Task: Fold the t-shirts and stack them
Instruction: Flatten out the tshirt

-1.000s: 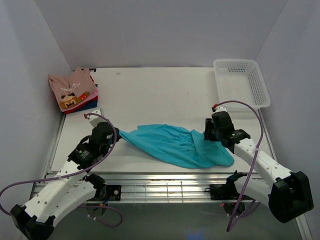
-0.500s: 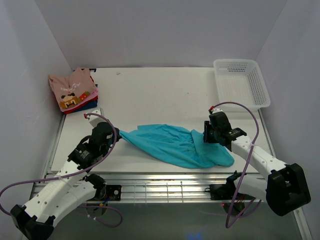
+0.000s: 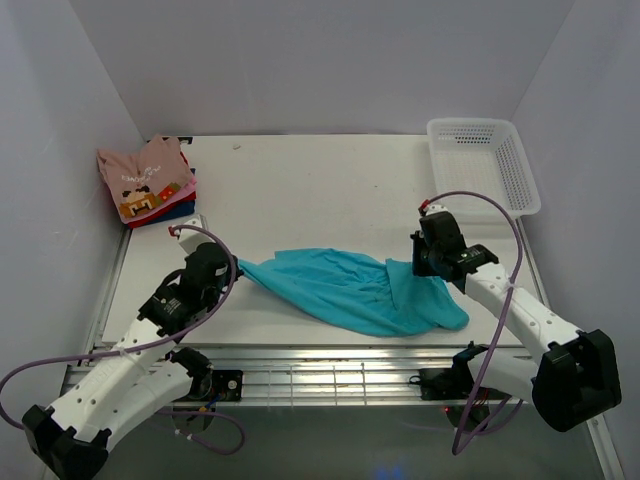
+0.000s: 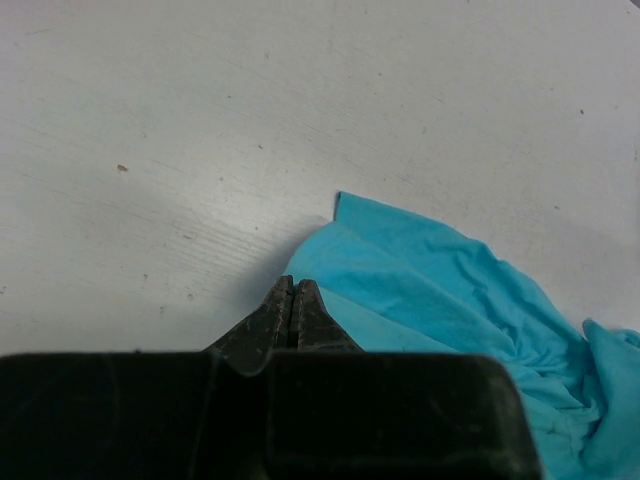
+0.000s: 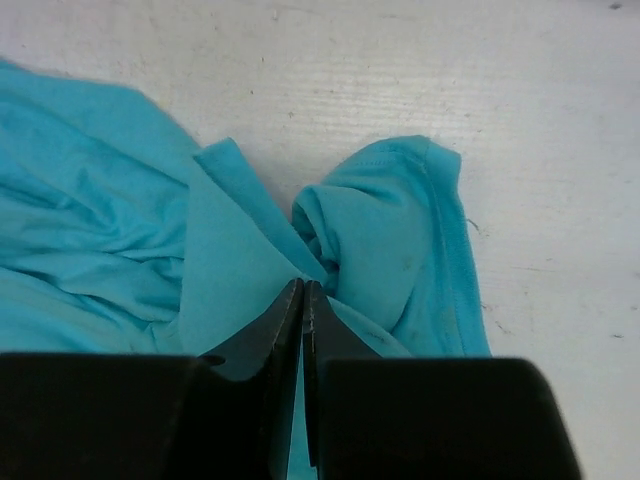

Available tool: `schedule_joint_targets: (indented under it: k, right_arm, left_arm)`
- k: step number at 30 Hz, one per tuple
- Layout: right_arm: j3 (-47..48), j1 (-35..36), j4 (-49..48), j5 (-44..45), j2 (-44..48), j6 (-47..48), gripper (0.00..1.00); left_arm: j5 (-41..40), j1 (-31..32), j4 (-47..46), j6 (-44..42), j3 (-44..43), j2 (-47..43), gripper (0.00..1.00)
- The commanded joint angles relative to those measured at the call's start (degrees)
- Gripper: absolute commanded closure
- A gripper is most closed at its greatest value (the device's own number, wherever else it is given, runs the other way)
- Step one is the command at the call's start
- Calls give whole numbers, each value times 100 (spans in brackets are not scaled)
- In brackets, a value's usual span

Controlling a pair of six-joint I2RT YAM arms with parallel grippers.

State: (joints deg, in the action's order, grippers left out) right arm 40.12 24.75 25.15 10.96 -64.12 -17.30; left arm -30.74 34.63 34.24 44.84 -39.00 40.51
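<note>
A teal t-shirt [image 3: 350,290] lies crumpled and stretched across the near middle of the table. Its left end is drawn to a point at my left gripper [image 3: 232,266], which is shut on that corner. In the left wrist view the jaws [image 4: 293,284] are pressed together at the edge of the teal cloth [image 4: 440,290]. My right gripper [image 3: 417,266] is shut on a fold at the shirt's right end. In the right wrist view the cloth [image 5: 390,230] bunches up at the shut jaws [image 5: 302,286]. A stack of folded t-shirts [image 3: 148,180], pink with a pixel graphic on top, sits at the far left.
A white mesh basket [image 3: 483,165] stands at the far right corner. The white walls close in on both sides. A slatted metal edge [image 3: 330,375] runs along the table's near side between the arm bases.
My right gripper has closed from open onto the fold of teal cloth and shifted slightly. The left arm and the shirt's left end have not moved.
</note>
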Motion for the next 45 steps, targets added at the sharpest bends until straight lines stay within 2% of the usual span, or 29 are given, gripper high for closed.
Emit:
schedule_joint_targets:
  k: [1,7,13,16,20,21,23,25,31,35,38,41,42,44,45]
  right_arm:
    - [1327,-58,331,432,58,253,92]
    - [2991,-216,948,679,-373,552,92]
    - [4301,-462,1106,636,-663,754,92]
    - [5100,-506,1124,557,-769,886,92]
    - [6391,-507,1501,512,-769,1035,92]
    - [6943,-507,1606,486,-752,1053,92]
    - [7447,-507,1905,320,-699,1106,92]
    - [8017,-507,2116,110,-602,1115,92]
    - [8450,-507,2091,-787,249,930,89]
    - [8941,-506,2187,-1043,479,834,88]
    - [9049,-498,2266,-1228,558,737,87]
    - [8375,-507,2381,-1394,724,605,86]
    - [7337,-498,2146,-1612,847,509,86]
    - [6041,-507,1628,-1790,1356,395,85]
    - [4912,-507,1129,-1860,1532,307,84]
  left_arm:
    - [-388,8,-216,-71,-168,141,100]
    - [-923,8,-242,-317,-783,343,100]
    - [-1531,8,-672,-1134,-1697,580,100]
    - [-1584,8,-761,-1513,-2399,774,100]
    - [-1453,8,-971,-1925,-3077,485,100]
    - [-1313,8,-1033,-2022,-3287,293,100]
    - [-1084,8,-1016,-2295,-3543,142,100]
    - [-531,8,-753,-2348,-3954,-17,100]
    - [664,0,91,-2032,-5018,-306,100]
    - [1262,-79,416,-1795,-5572,-404,100]
    - [1858,-220,505,-1645,-5776,-386,100]
    - [2369,-343,636,-1549,-5698,-272,100]
    - [2467,-361,663,-1496,-5584,-254,100]
    - [2660,-369,646,-1443,-5129,-272,100]
    - [2731,-369,637,-1408,-4952,-281,100]
